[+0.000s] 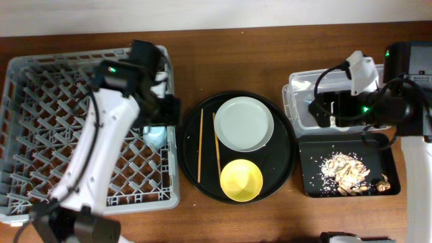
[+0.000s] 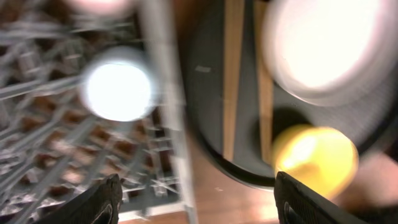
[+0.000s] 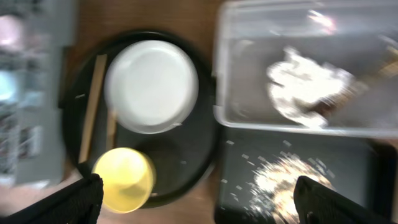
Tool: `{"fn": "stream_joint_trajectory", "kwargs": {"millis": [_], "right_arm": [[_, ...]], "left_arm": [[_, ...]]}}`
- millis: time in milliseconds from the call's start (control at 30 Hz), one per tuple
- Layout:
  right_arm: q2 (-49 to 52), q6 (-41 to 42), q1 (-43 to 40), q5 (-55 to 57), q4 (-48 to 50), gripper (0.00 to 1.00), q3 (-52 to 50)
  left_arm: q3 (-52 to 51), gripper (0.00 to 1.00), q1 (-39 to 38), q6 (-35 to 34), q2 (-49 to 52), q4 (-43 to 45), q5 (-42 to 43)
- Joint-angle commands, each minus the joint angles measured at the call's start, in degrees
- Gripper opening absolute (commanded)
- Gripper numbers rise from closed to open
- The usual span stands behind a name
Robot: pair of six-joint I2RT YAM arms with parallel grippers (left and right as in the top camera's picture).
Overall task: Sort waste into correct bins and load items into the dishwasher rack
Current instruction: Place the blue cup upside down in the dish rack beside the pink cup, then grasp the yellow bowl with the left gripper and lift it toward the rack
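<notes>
The grey dishwasher rack (image 1: 40, 121) fills the left. A blue cup (image 1: 155, 135) stands in it near its right edge, blurred in the left wrist view (image 2: 118, 92). My left gripper (image 1: 163, 115) hangs open and empty just above that cup (image 2: 199, 205). The grey-white plate (image 1: 243, 123) and yellow bowl (image 1: 241, 180) sit on the round black tray (image 1: 283, 155). My right gripper (image 1: 320, 108) is open and empty over the clear tub (image 1: 297, 91), which holds white tissue (image 3: 308, 87). Food scraps (image 1: 344, 172) and a gold-brown wrapper (image 1: 385, 181) lie in the black rectangular tray (image 1: 310, 145). A pink blur (image 3: 9, 31) shows in the rack.
Two wooden chopsticks (image 1: 200, 145) lie on the round tray left of the plate. Bare wooden table (image 1: 229, 47) runs along the far side and the front edge. The rack's right wall stands close to the round tray.
</notes>
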Motion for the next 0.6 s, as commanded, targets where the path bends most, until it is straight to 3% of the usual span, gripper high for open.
{"fn": "stream_joint_trajectory", "kwargs": {"millis": [0,100,133,267,400,567], "right_arm": [[1.44,5.27,-0.31,11.39,0.00,0.99,0.02],[1.86,6.23,-0.37,16.20,-0.33,0.99,0.02],[2.05,11.96,-1.36,21.70,-0.28,0.99,0.02],[2.23,15.52,-7.02,26.21,0.42,0.99,0.02],[2.23,15.52,-12.07,26.23,0.61,0.99,0.02],[2.23,15.50,-14.51,26.23,0.61,0.99,0.02]], "left_arm": [[1.07,0.76,-11.65,-0.13,-2.21,0.17,2.56],[-0.02,0.76,-21.66,-0.96,-2.10,2.38,2.47],[-1.05,0.76,-26.67,-2.80,-2.10,4.13,2.36],[-4.11,0.73,-35.82,-6.49,-2.10,9.18,1.60],[-9.84,0.71,-43.21,-11.85,-2.10,15.26,-4.46],[-17.79,0.63,-46.66,-13.90,-2.03,21.73,-8.96]]}}
